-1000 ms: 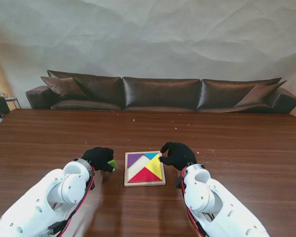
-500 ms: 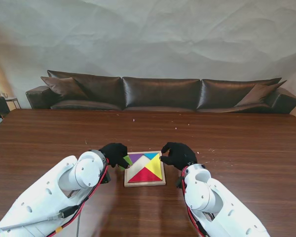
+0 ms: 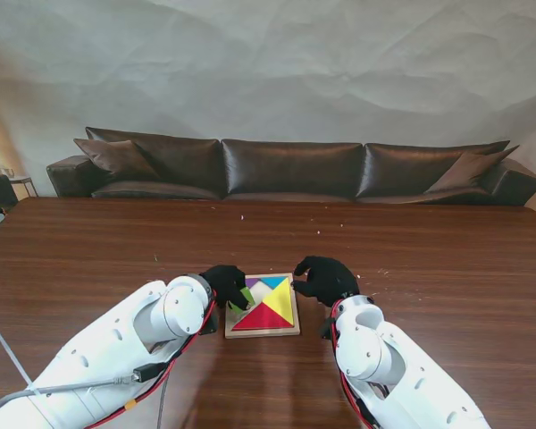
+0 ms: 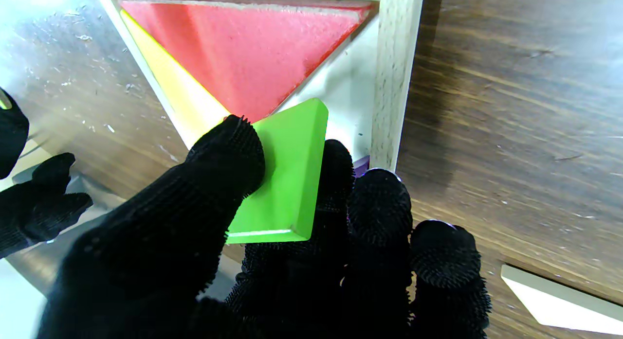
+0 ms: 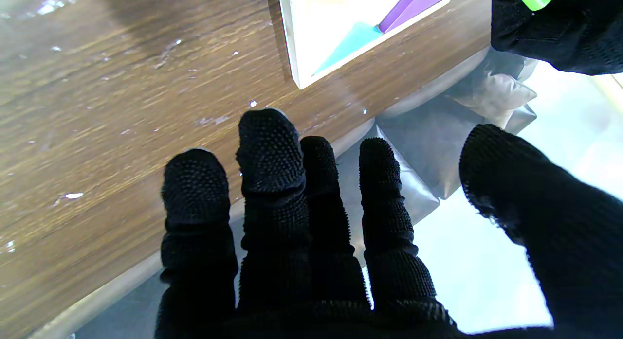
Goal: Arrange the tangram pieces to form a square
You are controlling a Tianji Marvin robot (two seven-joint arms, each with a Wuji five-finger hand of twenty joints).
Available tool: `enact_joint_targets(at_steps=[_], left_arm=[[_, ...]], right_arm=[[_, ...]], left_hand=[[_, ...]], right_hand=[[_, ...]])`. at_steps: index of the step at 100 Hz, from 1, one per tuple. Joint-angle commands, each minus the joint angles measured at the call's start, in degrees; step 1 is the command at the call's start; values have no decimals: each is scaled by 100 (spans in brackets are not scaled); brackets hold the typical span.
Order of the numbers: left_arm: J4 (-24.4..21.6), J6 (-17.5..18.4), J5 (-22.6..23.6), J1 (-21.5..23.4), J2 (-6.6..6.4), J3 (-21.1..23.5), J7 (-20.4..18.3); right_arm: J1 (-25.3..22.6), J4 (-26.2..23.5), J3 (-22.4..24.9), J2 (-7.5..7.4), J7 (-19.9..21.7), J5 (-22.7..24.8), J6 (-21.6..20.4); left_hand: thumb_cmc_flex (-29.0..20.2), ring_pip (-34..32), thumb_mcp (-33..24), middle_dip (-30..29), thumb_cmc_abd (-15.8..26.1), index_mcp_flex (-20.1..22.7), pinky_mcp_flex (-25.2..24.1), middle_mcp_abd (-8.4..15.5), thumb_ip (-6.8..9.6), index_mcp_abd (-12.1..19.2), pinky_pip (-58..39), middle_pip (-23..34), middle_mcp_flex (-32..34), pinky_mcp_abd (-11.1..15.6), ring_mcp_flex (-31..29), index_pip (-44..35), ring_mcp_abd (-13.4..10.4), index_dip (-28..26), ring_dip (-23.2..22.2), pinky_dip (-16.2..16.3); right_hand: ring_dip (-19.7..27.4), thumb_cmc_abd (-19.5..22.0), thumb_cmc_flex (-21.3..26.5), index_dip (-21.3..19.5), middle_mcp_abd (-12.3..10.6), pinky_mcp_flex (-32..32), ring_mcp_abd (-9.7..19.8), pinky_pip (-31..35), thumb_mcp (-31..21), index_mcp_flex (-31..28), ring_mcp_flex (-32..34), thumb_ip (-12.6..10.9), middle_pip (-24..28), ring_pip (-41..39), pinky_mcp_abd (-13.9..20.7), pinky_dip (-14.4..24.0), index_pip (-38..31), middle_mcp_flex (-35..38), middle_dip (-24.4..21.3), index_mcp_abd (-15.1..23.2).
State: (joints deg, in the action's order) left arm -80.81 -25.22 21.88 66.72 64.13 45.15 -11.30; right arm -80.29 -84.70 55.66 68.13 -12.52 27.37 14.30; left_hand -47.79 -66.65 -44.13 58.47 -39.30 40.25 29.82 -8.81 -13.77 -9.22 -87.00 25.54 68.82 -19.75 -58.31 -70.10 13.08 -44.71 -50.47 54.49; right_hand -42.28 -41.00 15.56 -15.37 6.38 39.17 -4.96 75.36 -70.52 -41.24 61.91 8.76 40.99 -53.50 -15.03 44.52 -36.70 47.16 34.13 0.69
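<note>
The left hand (image 3: 225, 284) pinches a green tangram piece (image 3: 247, 295), thumb (image 4: 229, 154) on its top face and the other fingers beneath it. It holds the piece tilted over the left part of the wooden tray (image 3: 261, 332), above the bare white gap beside the red triangle (image 3: 262, 316). In the left wrist view the green piece (image 4: 287, 178) hangs near the tray's wooden rim (image 4: 392, 76), its far corner close to the red triangle's (image 4: 243, 52) point; whether it touches the tray floor cannot be told. The left arm reaches in from the near left, its forearm angled toward the tray.

The tray lies on the brown table (image 3: 89, 250), between the two hands. In it sit a purple piece (image 3: 241, 284), a blue triangle (image 3: 272, 282) and a yellow triangle (image 3: 282, 304).

The right hand (image 3: 323, 279) holds nothing, its fingers (image 5: 270, 149) loosely spread and curled, just beside the tray's far right corner. Contact with the rim cannot be made out. From the right wrist, the fingers point past the tray corner (image 5: 299, 79).
</note>
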Motion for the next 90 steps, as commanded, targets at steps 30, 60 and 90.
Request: enact_joint_targets(at_steps=[30,60,90], left_arm=[[371,10,-77,-328,182,-372,-22],[589,60,-113,-455,259,-544,90],[594,48,21,-481,255,-599,132]], right_arm=[[-23,-7,24,46,40,-64,16],[-28,0,46,57,16,-106,18],[-19,31,47,64,2,-136,-3]], left_hand=[[-131,-366,19,383,-24,9,-487,-84,215,27,35,325,-211,97,229,143,29,-13,-189,259],[-68,-571,144,635,78,-51,-654,-225,231,-45,137,715,-642,202,393,509,9,163,-225,491],[57,-593,310,398,249,32,-769,-297,248,-196,220,871,-890,254,495,1557,39,720,-214,614]], right_hand=[[-2,146,-59,4,143,-617,-76,14,52,153,-98,-203,17,-111,-65,142,0,-122,-86,-37],[-2,162,-51,4,150,-619,-92,23,49,143,-97,-206,18,-122,-67,144,-2,-127,-87,-40],[-2,178,-48,3,148,-634,-91,26,50,131,-92,-209,22,-135,-54,143,-4,-128,-86,-47]])
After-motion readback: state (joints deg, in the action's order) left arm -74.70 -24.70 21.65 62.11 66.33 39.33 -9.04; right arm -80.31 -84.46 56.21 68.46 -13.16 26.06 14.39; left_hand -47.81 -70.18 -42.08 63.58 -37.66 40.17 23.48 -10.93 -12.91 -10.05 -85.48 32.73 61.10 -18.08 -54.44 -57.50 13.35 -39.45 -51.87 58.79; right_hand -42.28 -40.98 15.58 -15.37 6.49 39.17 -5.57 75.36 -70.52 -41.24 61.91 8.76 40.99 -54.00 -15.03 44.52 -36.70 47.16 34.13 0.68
